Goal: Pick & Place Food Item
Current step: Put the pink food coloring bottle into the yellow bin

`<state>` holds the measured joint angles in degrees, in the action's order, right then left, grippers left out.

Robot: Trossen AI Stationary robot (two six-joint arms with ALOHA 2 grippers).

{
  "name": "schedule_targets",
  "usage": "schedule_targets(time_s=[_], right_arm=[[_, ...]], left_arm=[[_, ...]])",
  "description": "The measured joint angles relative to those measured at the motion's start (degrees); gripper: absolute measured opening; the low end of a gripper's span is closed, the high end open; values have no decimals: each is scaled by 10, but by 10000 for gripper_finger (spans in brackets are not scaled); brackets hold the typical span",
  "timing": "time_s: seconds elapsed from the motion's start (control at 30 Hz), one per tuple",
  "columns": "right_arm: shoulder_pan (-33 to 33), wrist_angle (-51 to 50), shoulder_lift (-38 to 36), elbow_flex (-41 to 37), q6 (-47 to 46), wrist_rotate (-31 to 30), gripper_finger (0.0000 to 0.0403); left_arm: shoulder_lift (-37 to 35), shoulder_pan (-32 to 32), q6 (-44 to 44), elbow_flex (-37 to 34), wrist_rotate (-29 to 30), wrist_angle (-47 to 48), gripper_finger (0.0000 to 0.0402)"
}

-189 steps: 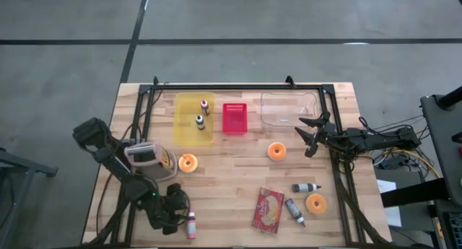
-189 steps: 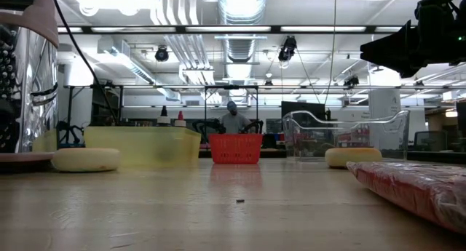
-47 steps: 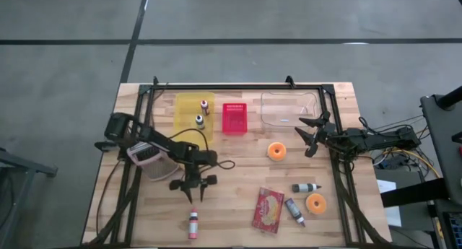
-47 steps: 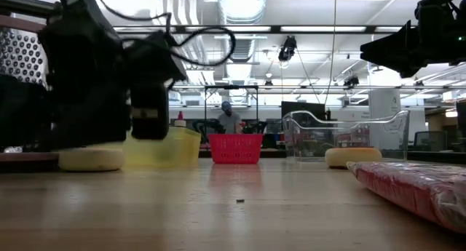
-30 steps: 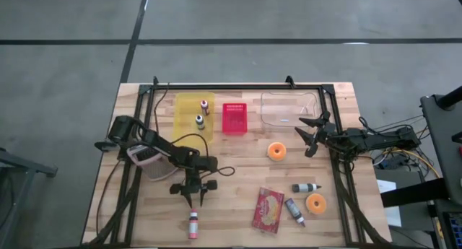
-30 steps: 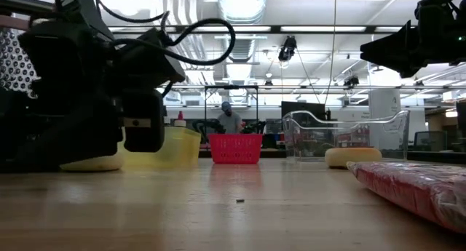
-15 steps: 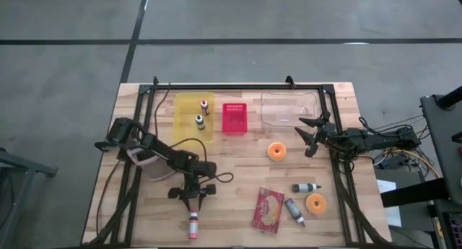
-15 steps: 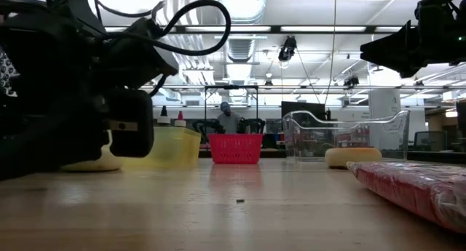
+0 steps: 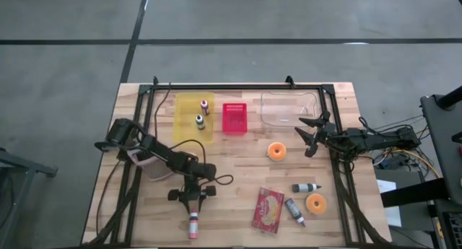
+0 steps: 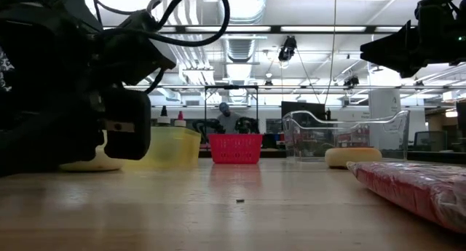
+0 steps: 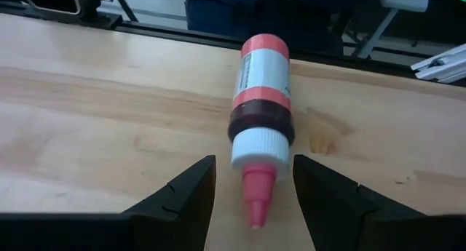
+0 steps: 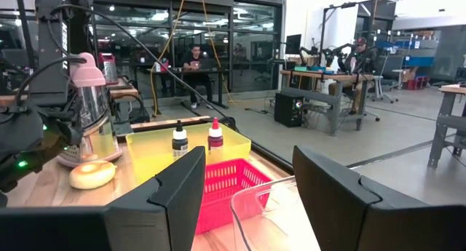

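A small red bottle [image 9: 193, 225] with a white cap and pink nozzle lies on its side near the table's front edge. In the left wrist view the bottle [image 11: 261, 91] points its nozzle [image 11: 256, 198] back between my fingers. My left gripper [image 9: 192, 208] is low over the wood and open. Its fingers [image 11: 191, 195] stand on either side of the cap and nozzle, with a gap on both sides. My right gripper [image 9: 312, 137] waits open in the air at the right, beside the clear bin.
At the back stand a yellow bin [image 9: 189, 126] holding two bottles, a red basket [image 9: 234, 118] and a clear bin [image 9: 289, 109]. Orange rings [image 9: 276, 151] [image 9: 315, 202], a red packet [image 9: 268, 209] and two tubes [image 9: 306, 187] [image 9: 294, 211] lie to the right. A grater [image 9: 144, 159] stands at the left.
My left gripper has crept toward the table's near edge, closing in on the lying bottle, and stays open. The bottle has not moved.
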<state>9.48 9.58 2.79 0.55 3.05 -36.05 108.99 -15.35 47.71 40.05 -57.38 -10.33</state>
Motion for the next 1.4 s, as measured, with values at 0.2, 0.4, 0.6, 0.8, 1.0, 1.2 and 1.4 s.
schedule_targets(time_s=[0.2, 0.4, 0.6, 0.8, 1.0, 1.2, 1.4], right_arm=[[0, 0, 0, 0, 0, 0, 203], [0, 0, 0, 0, 0, 0, 203], [0, 0, 0, 0, 0, 0, 203], [0, 0, 0, 0, 0, 0, 203], [0, 0, 0, 0, 0, 0, 203], [0, 0, 0, 0, 0, 0, 203], [0, 0, 0, 0, 0, 0, 203]], left_arm=[[0, -11, 28, 0, 0, -2, 190], [0, -14, 31, 0, -1, -21, 190], [0, -18, 32, 0, -7, -25, 190], [0, -23, 33, 0, -6, -28, 190], [0, -22, 39, 0, -1, -28, 179], [0, -22, 42, 0, 2, -28, 154], [36, -22, 44, 0, 6, -55, 147]])
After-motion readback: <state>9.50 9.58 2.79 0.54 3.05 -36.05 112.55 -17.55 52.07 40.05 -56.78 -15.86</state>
